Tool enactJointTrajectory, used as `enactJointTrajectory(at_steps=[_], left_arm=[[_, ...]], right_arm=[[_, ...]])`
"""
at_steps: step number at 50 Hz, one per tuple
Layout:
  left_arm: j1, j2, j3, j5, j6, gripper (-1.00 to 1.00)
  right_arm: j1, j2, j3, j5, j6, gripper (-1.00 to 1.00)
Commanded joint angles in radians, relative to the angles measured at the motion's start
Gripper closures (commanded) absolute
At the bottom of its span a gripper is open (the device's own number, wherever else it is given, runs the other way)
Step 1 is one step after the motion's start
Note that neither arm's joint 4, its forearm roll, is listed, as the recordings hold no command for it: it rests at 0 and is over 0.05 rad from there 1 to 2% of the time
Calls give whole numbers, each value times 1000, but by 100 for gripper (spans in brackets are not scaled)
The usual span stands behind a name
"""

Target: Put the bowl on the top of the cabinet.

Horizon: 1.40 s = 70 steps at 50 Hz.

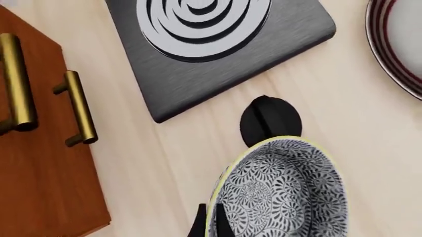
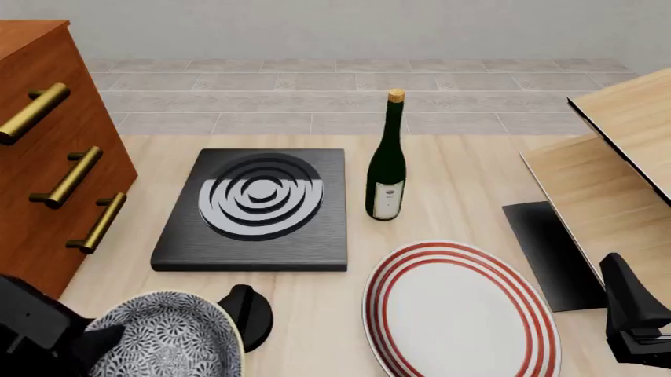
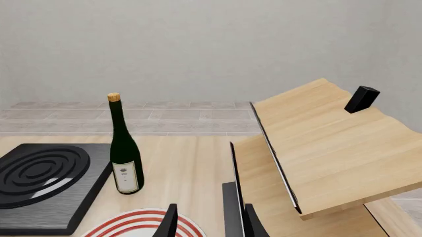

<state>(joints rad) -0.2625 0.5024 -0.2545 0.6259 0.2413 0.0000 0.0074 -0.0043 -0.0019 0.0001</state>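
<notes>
The bowl (image 1: 283, 192) (image 2: 168, 339), with black-and-white paisley inside and a thin yellow rim, is near the table's front left corner. My left gripper (image 1: 210, 224) is shut on its rim, one finger inside and one outside. In the front view, the left arm (image 2: 37, 330) comes in beside the bowl. The reddish-brown cabinet (image 2: 47, 165) (image 1: 46, 163) with brass bar handles rises at the left, and its top reaches above the bowl. My right gripper (image 3: 211, 224) hangs open and empty at the front right, to the right of the plate.
A dark hob slab with grey rings (image 2: 257, 208) lies mid-table, and a small black round object (image 2: 250, 312) lies by the bowl. A green wine bottle (image 2: 387, 157) stands behind a red-ringed white plate (image 2: 461, 310). Pale wood panels (image 2: 608, 173) lean at the right.
</notes>
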Motion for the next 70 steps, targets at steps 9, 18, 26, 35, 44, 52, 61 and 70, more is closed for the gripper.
enactJointTrajectory(at_steps=[9,18,26,35,44,52,61,70], left_arm=[[-10,-54,-156,82,-48,100],[-2,-45,-243,92,-72,100],[34,-47,-311,65,-65,100],[101,4,-416,36,-115,100],[179,66,-500,3,-173,100],[287,129,-601,-39,-265,100],[356,176,-662,-45,-322,100],[394,174,-698,-45,-371,100]], right_arm=[[0,0,0,0,0,-100],[0,0,0,0,0,-100],[0,0,0,0,0,-100],[0,0,0,0,0,-100],[0,0,0,0,1,-100],[0,0,0,0,0,-100],[0,0,0,0,0,-100],[0,0,0,0,0,-100]])
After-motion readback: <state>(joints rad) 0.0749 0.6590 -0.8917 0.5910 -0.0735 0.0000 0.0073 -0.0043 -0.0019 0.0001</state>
